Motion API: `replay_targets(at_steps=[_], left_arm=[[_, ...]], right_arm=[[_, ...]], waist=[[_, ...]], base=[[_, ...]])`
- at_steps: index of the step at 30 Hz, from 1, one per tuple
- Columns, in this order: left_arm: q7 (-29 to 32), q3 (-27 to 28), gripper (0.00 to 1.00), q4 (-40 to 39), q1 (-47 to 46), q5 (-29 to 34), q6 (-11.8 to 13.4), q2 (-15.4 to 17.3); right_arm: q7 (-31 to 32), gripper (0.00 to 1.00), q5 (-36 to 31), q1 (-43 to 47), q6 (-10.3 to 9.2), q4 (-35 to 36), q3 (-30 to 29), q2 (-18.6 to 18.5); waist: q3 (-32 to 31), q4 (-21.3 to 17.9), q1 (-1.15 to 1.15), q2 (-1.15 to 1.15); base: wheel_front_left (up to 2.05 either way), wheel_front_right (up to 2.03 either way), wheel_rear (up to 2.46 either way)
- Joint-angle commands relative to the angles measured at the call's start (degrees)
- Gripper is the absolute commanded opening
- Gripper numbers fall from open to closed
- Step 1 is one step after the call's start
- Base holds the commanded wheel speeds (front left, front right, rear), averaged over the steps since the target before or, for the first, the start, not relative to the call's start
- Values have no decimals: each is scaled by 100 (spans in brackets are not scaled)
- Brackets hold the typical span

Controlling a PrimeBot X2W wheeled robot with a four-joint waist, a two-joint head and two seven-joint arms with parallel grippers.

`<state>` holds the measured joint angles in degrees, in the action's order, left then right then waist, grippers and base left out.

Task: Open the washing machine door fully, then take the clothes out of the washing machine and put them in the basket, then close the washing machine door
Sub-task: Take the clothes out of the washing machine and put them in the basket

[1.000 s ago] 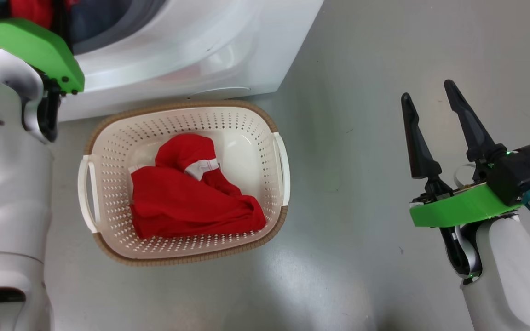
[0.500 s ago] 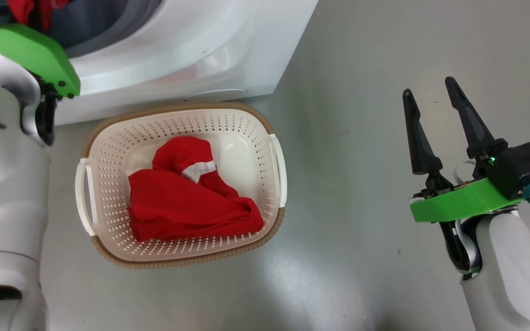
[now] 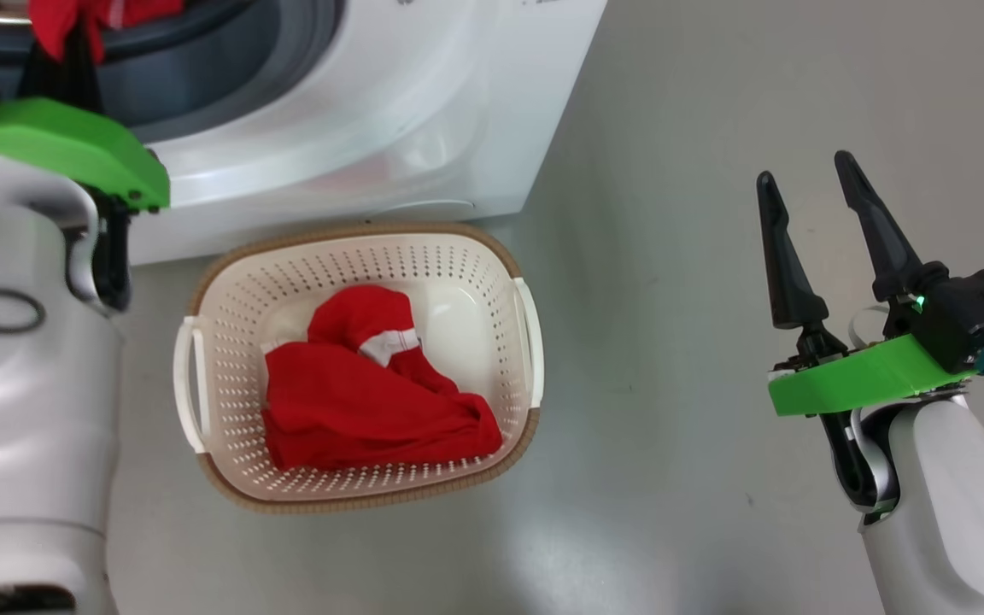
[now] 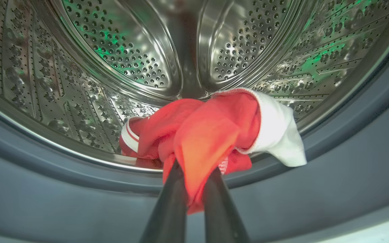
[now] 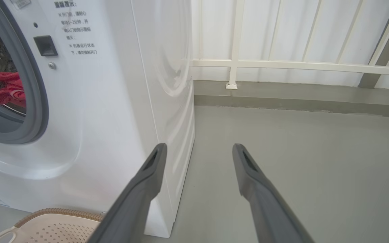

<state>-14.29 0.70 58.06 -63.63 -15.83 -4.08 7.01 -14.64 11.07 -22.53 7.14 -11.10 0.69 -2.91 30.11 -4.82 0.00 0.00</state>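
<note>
Closing on cloth is the change. A second ago the left hand [image 4: 194,175] stood wide, and now its two dark fingers are pinched on a fold of a red garment [image 4: 208,131] with a white band. The grip is at the lip of the steel drum [image 4: 123,50], lower middle of the left wrist frame. (The head frame has also slid, with the basket lower and further right in it; that is the camera moving, not the basket.) The right hand [image 3: 804,168] is unchanged: spread wide, holding nothing, at the right of the head frame above bare floor [image 3: 671,256].

As to progress, the round opening of the washing machine [image 3: 389,94] is uncovered at the upper left of the head frame, so the door-opening step looks done. One red piece [image 3: 355,410] with white trim already lies in the basket [image 3: 236,325], which stands on the floor just beside the machine's front, centre of the head frame. The gripped garment hangs partly over the grey gasket [image 4: 46,189] and is not yet out. No other cloth shows on the visible drum wall, though the bundle hides the bottom.

Left, by my reading: draw this garment out, drop it in the basket, check the drum, then close the door.
</note>
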Motion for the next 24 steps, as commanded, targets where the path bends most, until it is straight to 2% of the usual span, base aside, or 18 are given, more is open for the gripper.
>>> replay_targets(at_steps=[1,10,20,24], left_arm=[[-65,116,0,-280,146,-32,-37,222],[-70,379,0,-1968,1578,28,1,-42],[-70,360,0,-3168,2905,-30,-69,-297],[-71,220,0,-3356,3369,-136,-83,-355]], right_arm=[[-36,100,25,114,35,113,95,3],[-36,100,-32,343,35,66,75,3],[-36,100,-58,599,35,45,46,3],[-36,100,-41,690,35,32,57,3]], waist=[[-129,77,0,0],[-648,226,0,0],[-1191,331,0,0],[-1412,348,0,0]], base=[[0,0,0],[0,0,0],[0,0,0],[0,0,0]])
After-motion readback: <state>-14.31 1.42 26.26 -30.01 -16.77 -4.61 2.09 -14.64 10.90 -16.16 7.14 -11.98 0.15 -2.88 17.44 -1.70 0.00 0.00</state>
